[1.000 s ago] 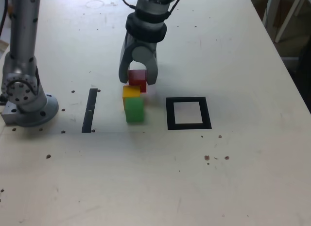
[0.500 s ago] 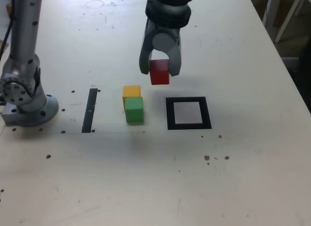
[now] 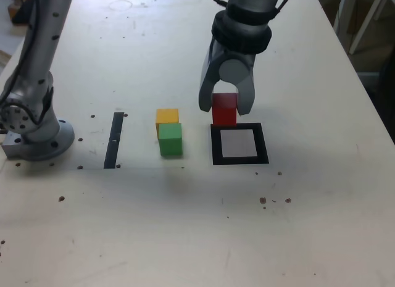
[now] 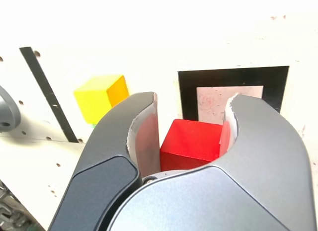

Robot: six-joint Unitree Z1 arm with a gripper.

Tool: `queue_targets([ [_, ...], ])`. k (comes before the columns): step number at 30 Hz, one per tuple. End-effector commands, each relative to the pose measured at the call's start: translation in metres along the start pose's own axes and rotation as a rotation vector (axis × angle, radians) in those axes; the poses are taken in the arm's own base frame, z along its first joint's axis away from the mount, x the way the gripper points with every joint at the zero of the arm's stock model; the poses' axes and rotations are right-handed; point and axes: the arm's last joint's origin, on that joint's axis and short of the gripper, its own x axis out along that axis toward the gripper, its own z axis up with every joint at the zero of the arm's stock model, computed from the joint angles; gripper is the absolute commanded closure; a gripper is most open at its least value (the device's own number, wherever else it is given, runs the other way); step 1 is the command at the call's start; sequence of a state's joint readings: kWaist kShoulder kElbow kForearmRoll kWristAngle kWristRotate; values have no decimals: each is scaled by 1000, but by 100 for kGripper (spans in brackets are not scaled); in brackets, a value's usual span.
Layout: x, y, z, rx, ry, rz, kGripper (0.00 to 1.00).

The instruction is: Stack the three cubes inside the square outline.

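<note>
Pinching the red cube (image 3: 224, 108) between its two fingers, your tool (image 3: 225, 110) is carrying a small, boxy block that is showing flat, evenly coloured red faces and crisp edges. In the exterior view, you are seeing it overlap the upper border of the square outline (image 3: 217, 146), near that outline's upper-left corner; how high it is hanging is not showing clearly.

Compared with a second ago, you are now holding the cube much closer to the outline; then it was showing just behind the yellow cube (image 3: 166, 115). The yellow cube and the green cube (image 3: 170, 141) are staying where they were, close together to the exterior view's left of the outline, with the green one sitting nearer the camera. Farther left of the outline, the narrow black strip (image 3: 113, 141) is lying unchanged.

You are looking at a flat, thick black frame around a pale square centre, on a whitish table (image 3: 154, 231) that is showing dark specks and brownish spots. Your tool's grey fingers are curving inward like pincers, their pale inner pads looking rough-edged in the wrist view.
</note>
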State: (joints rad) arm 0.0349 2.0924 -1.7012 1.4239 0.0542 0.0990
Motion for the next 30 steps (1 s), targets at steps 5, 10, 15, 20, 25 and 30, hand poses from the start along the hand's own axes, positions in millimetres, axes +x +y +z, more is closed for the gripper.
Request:
queue_targets([
  [5,5,-6,11,8,12,-7,72],
  [10,12,-6,18,9,26,-9,72],
  [15,18,-5,24,10,37,-11,72],
  [20,24,-5,31,12,47,-12,72],
  [25,30,-3,37,13,59,-14,72],
  [30,33,-2,41,14,64,-13,71],
])
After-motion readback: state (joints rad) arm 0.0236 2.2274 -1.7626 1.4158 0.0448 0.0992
